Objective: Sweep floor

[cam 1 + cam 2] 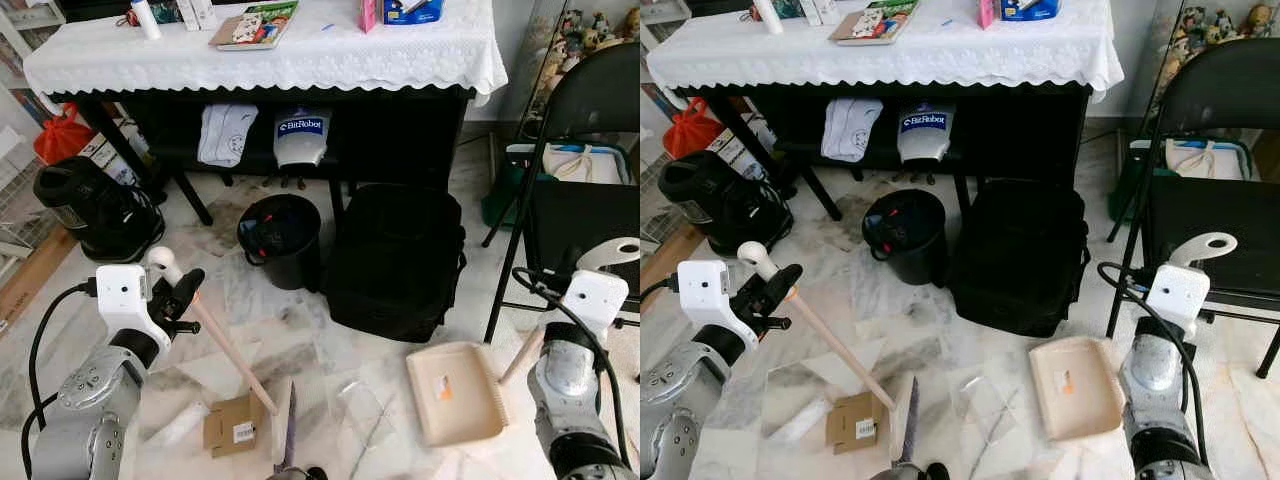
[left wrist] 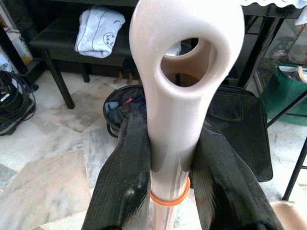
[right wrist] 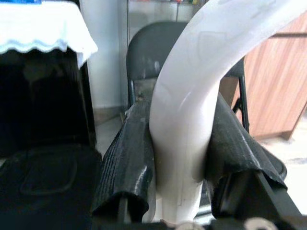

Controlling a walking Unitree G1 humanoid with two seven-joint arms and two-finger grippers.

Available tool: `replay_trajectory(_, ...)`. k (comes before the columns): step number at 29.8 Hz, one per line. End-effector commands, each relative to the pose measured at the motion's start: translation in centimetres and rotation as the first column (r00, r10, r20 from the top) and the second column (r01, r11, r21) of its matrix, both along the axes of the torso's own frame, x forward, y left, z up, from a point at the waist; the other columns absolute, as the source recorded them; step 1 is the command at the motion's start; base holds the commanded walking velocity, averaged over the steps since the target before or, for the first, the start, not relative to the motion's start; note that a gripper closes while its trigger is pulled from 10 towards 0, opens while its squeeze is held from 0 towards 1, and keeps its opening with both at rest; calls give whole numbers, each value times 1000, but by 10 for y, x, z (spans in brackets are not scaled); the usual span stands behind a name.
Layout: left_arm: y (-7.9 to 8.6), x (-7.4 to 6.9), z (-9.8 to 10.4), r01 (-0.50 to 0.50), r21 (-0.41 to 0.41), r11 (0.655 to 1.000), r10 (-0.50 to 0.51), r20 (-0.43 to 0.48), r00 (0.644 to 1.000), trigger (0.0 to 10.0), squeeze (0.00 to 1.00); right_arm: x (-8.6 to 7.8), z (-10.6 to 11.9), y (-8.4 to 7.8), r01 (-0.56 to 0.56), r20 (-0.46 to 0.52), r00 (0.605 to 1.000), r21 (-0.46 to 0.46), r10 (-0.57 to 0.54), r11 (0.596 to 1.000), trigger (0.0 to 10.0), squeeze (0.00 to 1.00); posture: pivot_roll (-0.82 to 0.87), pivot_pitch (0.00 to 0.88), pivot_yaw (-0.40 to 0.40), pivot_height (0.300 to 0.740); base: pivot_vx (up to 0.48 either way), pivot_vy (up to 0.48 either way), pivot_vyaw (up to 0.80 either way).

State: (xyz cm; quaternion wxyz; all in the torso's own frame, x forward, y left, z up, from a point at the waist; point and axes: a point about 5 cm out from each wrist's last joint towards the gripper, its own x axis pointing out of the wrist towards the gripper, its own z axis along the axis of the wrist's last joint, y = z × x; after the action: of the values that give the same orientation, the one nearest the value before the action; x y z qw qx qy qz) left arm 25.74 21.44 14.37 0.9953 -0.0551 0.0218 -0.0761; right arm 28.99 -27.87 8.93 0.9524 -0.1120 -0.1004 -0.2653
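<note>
left gripper (image 2: 170,163): fingers pinch broom (image 1: 232,357) handle near its top loop | right gripper (image 3: 180,158): fingers pinch dustpan (image 1: 455,392) handle | broom head sits on floor (image 1: 300,330) by cardboard (image 1: 232,424) and plastic wrap (image 1: 362,412); dustpan flat nearby | broom looks light, stiff, smooth, maybe slippery; grip high, hold firm

The two head cameras are looking forward and down from above at the marble floor, facing the table (image 1: 270,55); both are taking in the bin (image 1: 283,238) and backpack (image 1: 398,260) in front of it. The left wrist camera is sitting very close behind the broom handle (image 2: 184,91), facing the bin (image 2: 120,103) below the table. The right wrist camera is looking closely along the dustpan handle (image 3: 192,120) toward the chair (image 3: 153,52) beside the table.
</note>
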Motion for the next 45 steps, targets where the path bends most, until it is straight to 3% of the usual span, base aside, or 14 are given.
replay_trajectory(1,5,-3,7,-7,17,1000,6,29,1000,10000,0,-3,-8,3,-1,-29,1000,-5,1,1000,10000,0,127,155,171,740,0,0,0)
replay_trajectory(10,6,-8,5,-3,21,1000,3,9,1000,10000,0,-15,-22,-6,28,-98,995,-18,-30,999,10000,0,151,168,176,740,0,0,0)
replay_trajectory(19,9,-5,0,-14,18,1000,14,-17,1000,10000,0,-15,-21,-9,29,-103,994,-39,-33,999,10000,0,159,174,174,740,0,0,0)
replay_trajectory(29,5,22,-17,-95,-131,987,89,-53,995,10000,0,-17,-24,-6,19,-114,993,-55,-25,998,10000,0,151,189,177,740,0,0,0)
replay_trajectory(35,-7,36,-24,-93,-148,985,88,-41,995,10000,0,-19,-25,-5,12,-114,993,-61,-19,998,10000,0,134,196,169,740,0,0,0)
replay_trajectory(38,-16,39,-31,-54,-138,989,48,-52,998,10000,0,-19,-24,-7,11,-114,993,-67,-19,998,10000,0,130,198,166,740,0,0,0)
replay_trajectory(42,-25,39,-43,19,-182,983,-39,-105,994,10000,0,-18,-22,-9,10,-111,994,-73,-18,997,10000,0,116,201,162,740,0,0,0)
replay_trajectory(45,-34,33,-52,114,-242,964,-157,-166,974,10000,0,-19,-20,-12,12,-112,993,-81,-21,997,10000,0,123,202,157,740,0,0,0)
